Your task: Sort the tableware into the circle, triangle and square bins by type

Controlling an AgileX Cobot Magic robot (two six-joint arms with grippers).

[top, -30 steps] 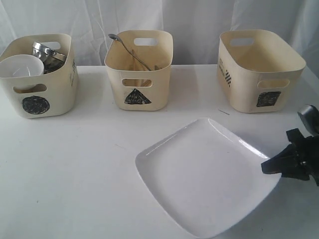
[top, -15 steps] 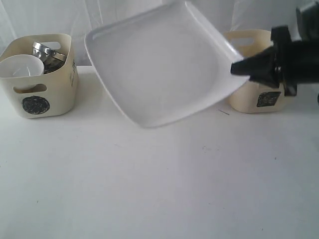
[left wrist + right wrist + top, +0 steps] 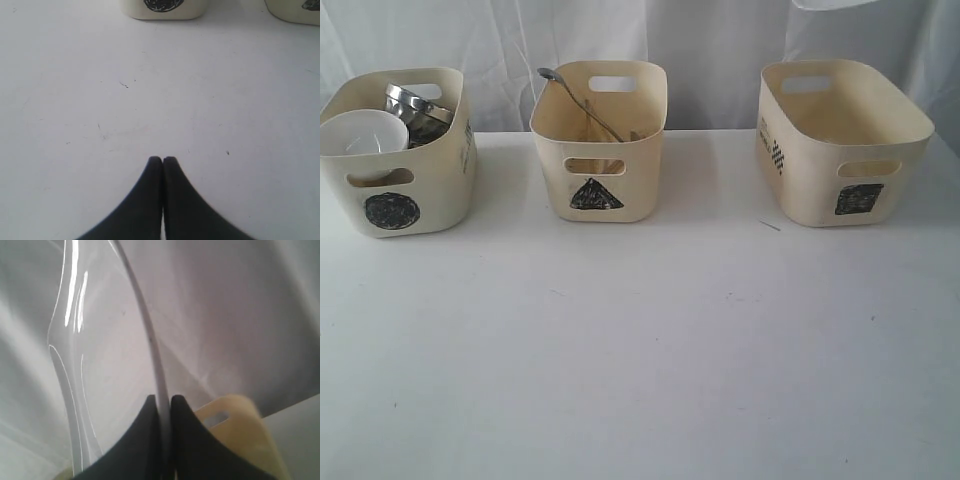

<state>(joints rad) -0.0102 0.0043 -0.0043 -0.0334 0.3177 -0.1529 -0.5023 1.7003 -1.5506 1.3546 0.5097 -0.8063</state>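
Note:
Three cream bins stand along the back of the white table: the circle bin [image 3: 395, 150] holds a small white bowl [image 3: 362, 135] and steel mugs [image 3: 415, 105]; the triangle bin [image 3: 599, 140] holds a spoon [image 3: 570, 95] and other cutlery; the square bin [image 3: 840, 140] shows nothing inside. My right gripper [image 3: 163, 400] is shut on the rim of the large white plate [image 3: 107, 365], held on edge above a cream bin [image 3: 240, 425]; only the plate's edge still shows in the exterior view. My left gripper [image 3: 162, 160] is shut and holds nothing, low over bare table.
A white curtain [image 3: 720, 40] hangs behind the bins. In the left wrist view the circle bin's base [image 3: 162, 7] and another bin's corner [image 3: 295, 10] lie ahead of the fingers. A small dark speck [image 3: 769, 225] lies near the square bin.
The right gripper lifted the white plate off the table, carried it up and back, and has now left the exterior view, where only a bit of the plate still shows. The bins have not moved.

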